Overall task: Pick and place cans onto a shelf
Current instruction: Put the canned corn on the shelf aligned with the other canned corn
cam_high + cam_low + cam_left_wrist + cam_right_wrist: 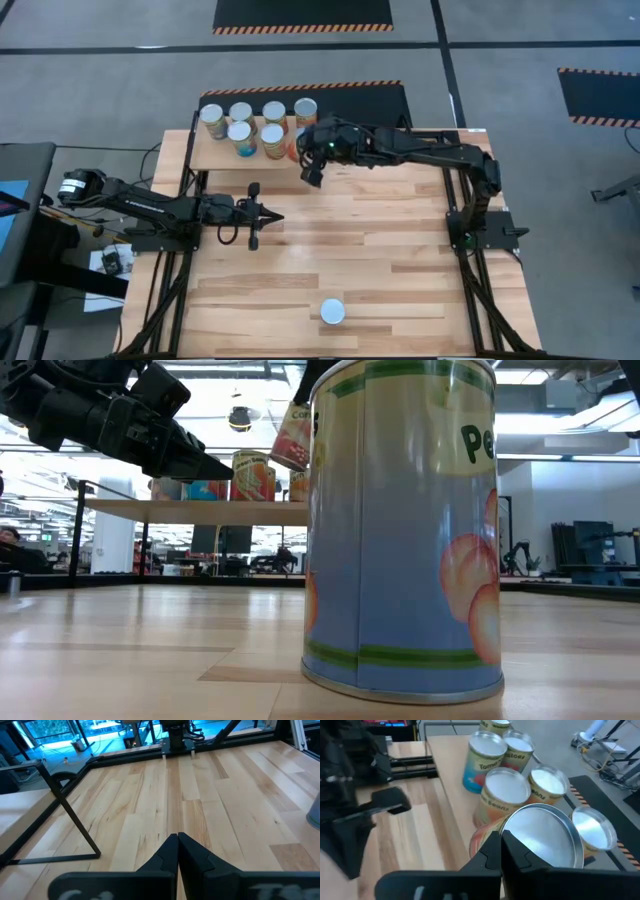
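Six cans point(256, 124) stand upright on the light-wood shelf point(215, 157) at the table's far left. A seventh, orange-labelled can point(292, 147) sits tilted at the shelf's right end. It also shows in the low view point(290, 438) and the right wrist view point(540, 842). My right gripper point(310, 158) is shut right beside this can. A last can point(332, 312) stands upright on its base near the table's front edge and fills the low view point(405, 530). My left gripper point(268, 216) is shut and empty above the table's left middle. My right gripper has its shut fingertips point(495, 851) right against the tilted can's side just below its silver top point(487, 837). They come from the table's right side. I cannot tell whether they touch it. The can leans, its base raised above the shelf top in the low view.
The shelf's black frame posts point(70, 815) stand by the left gripper. The upright cans crowd the shelf next to the tilted one point(502, 795). The plank tabletop point(380, 250) stretches bare between the arms and the lone can.
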